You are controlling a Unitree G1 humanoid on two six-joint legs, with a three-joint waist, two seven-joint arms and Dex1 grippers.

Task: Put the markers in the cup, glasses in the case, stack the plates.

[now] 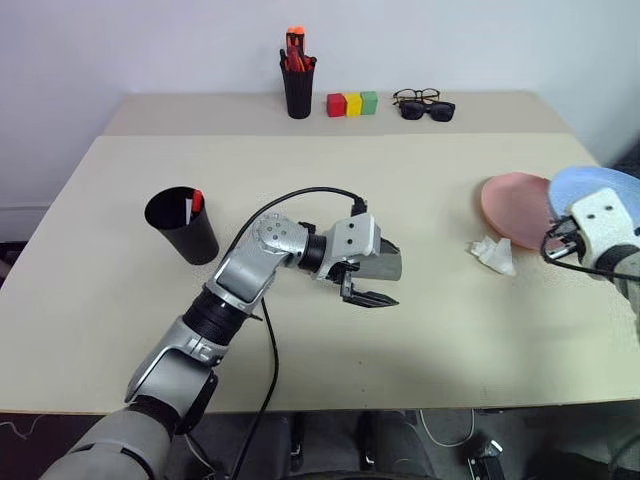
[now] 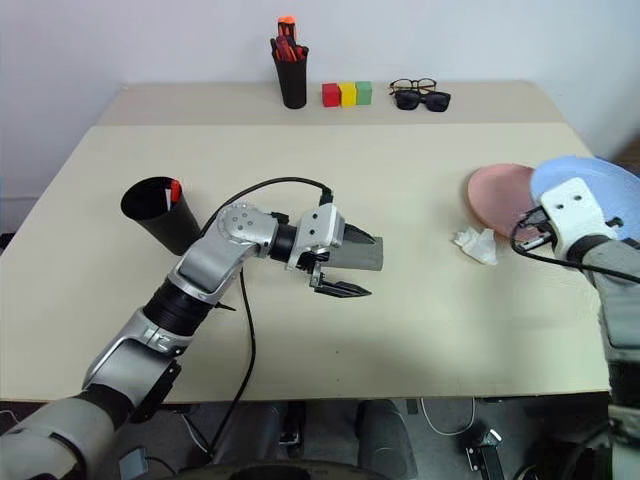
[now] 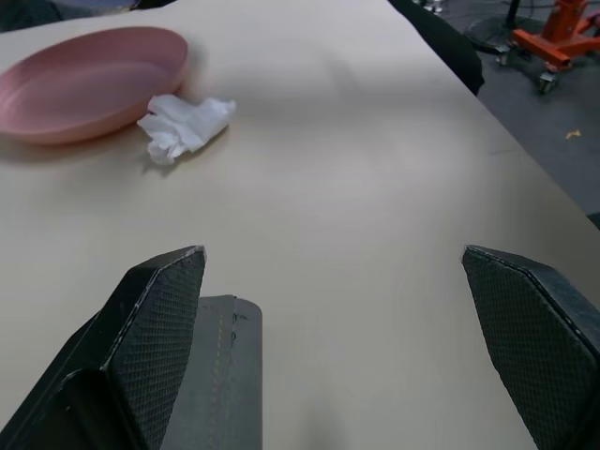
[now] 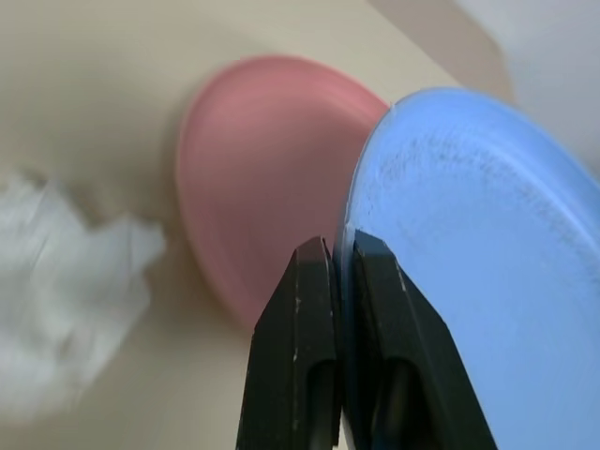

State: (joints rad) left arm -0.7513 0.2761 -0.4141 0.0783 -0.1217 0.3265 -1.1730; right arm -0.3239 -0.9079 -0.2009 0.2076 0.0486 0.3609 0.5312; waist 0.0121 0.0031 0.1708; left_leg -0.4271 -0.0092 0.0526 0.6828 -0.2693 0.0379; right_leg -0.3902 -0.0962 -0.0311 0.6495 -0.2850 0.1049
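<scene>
We have the light blue plate [image 4: 469, 244] pinched by its rim in our right hand [image 4: 342, 272], lifted off the worktop [image 1: 400, 190] and tilted. The pink plate [image 1: 515, 208] lies flat just to its left, partly overlapped in view, so we judge the stacking move a short carry leftward. Our left hand [image 3: 342, 328] hangs spread beside the grey case [image 1: 385, 262], holding nothing.
</scene>
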